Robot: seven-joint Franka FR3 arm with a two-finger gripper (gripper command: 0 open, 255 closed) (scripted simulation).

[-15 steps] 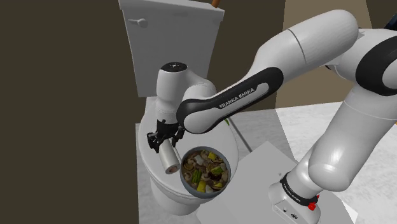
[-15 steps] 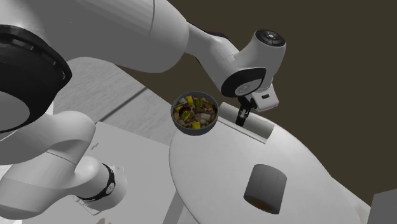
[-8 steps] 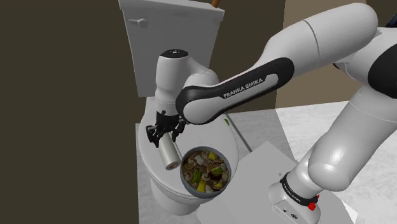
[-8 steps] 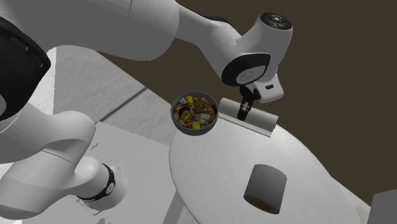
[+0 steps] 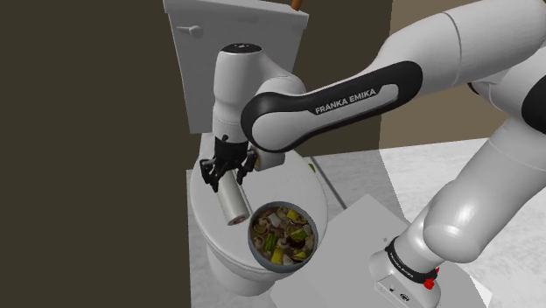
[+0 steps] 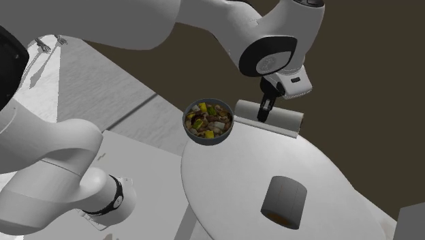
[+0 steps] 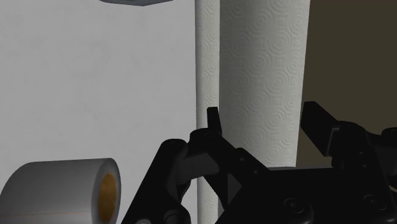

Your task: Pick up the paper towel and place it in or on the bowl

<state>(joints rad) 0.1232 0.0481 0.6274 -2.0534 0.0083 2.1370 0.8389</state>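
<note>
Gripper [image 5: 229,171] is clenched on the paper towel [image 5: 231,203]. The wrist view shows its black fingers [image 7: 213,126] pressed against opposite flanks of the embossed white roll. The roll hangs tilted from the gripper, just beside the bowl [image 5: 282,236] on the shoulder view's left, and does not touch it. Whether its lower end clears the toilet lid [image 5: 203,210] under the bowl cannot be told for certain. In the second exterior view it appears raised. The bowl is grey-rimmed, full of mixed food, and upright. A second roll [image 6: 284,200], grey with an orange core, lies on the lid well apart from the bowl and is judged not to be the item concerned. Assessment: the grasp is complete and the carrying step is in hand; placement is not yet done. The next move calls for a short sideways transfer until the roll is over the bowl. It needs enough height to pass the rim, then a controlled descent before release. Noted risk: the roll looks about as long as the bowl is wide, so an off-centre release could let it tip or roll off.
</note>
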